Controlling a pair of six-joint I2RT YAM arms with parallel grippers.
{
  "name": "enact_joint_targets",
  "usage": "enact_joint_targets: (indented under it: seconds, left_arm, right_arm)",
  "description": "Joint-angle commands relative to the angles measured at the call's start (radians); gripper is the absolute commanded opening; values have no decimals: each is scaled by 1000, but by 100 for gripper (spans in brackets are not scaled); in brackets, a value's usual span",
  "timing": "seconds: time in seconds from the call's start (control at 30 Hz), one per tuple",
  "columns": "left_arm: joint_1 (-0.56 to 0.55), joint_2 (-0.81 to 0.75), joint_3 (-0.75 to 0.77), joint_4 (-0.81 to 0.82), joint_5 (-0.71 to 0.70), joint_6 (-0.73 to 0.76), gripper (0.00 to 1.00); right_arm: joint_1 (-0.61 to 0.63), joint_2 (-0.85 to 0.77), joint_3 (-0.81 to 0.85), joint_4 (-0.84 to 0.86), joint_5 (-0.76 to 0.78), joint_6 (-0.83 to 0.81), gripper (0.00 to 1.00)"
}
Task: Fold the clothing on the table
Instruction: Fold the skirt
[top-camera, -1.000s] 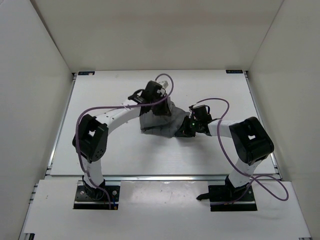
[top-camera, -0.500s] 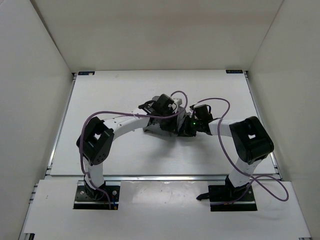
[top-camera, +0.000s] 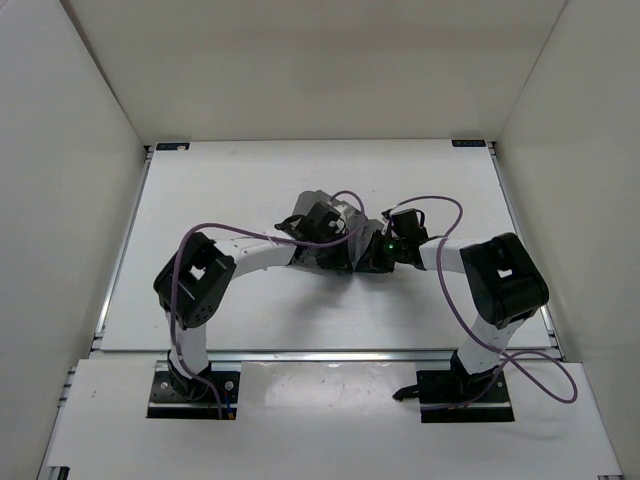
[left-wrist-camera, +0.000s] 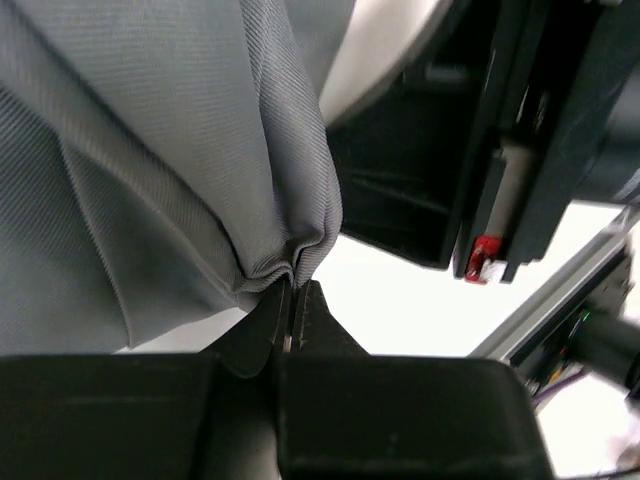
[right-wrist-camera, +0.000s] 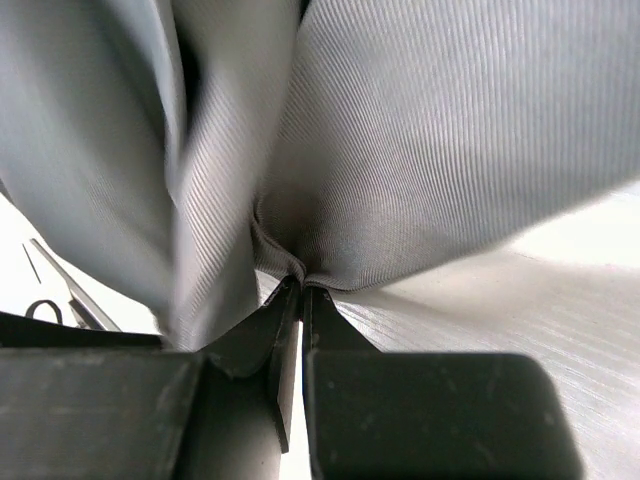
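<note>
**Operator:** What is the grip state at each wrist?

**Technician:** The left gripper (left-wrist-camera: 297, 292) has its jaws pressed together on a narrow fold of the clothing (left-wrist-camera: 150, 150). The right gripper (right-wrist-camera: 300, 285) pinches a similar gathered fold. In both cases only a thin lip of fabric sits between the fingertips.

**Operator:** What is the first hazard?

**Technician:** Slip-out. The bite is shallow and the pleated cloth is soft. A fast pull, or a pull away from the other arm, can draw the fold out of the jaws. It is not possible to tell whether each pinch holds every layer, so a loose layer can sag and spoil the fold line.

**Operator:** And beyond the fingertips?

**Technician:** The garment hangs bunched between the two wrists, not spread flat. If it is lowered in this state, it is likely to set down creased or skewed. The right wrist housing (left-wrist-camera: 520, 150) stands just beside the left jaws. A further inward move risks contact between the arms.

**Operator:** Where is the garment overall?

**Technician:** Near the middle of the table (top-camera: 200, 200), mostly under both wrists and partly hidden from overhead. Dragging it across the surface can roll the lower edge under.
</note>
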Motion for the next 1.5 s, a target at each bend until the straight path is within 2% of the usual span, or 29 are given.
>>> enact_joint_targets:
  seconds: [0.0,0.17,0.47,0.97,1.13,1.2,1.23,1.27,1.3,1.33,1.4,1.43,1.47]
  left_arm:
    - [10,-134,-24,159,-104,-77,0]
    - [27,-223,-61,263,-209,-108,0]
    - [23,-59,39,182,-109,-100,0]
    - [-17,-84,-58,142,-62,-131,0]
    - [-27,-49,-44,142,-43,-134,0]
    - [-17,-47,-47,174,-28,-135,16]
    - [-8,-46,-53,199,-28,-135,37]
    - [3,-42,-37,215,-14,-131,63]
    - [12,-48,-12,211,1,-123,72]
    - [33,-42,12,202,9,-114,80]
    - [59,-71,92,145,38,-80,84]
    - [84,-85,106,128,36,-72,86]
    - [113,-125,132,89,44,-60,87]
  right_arm:
    - [6,-4,-28,-33,74,-31,0]
    - [8,2,-25,-30,69,-32,0]
    - [9,-1,-23,-30,63,-30,0]
    - [-26,-9,-17,-30,52,-43,0]
    - [-27,-11,-22,-38,58,-41,0]
    - [-18,-14,-20,-26,57,-40,0]
    - [-24,-11,-19,-27,52,-38,0]
    - [-20,-12,-19,-27,51,-40,0]
    - [-18,-12,-20,-26,49,-47,0]
    - [-18,-14,-29,-26,44,-43,0]
    - [-18,-29,-28,-26,47,-52,1]
    - [-21,-50,-35,-21,49,-50,9]
    - [-24,-73,-52,-16,54,-38,23]
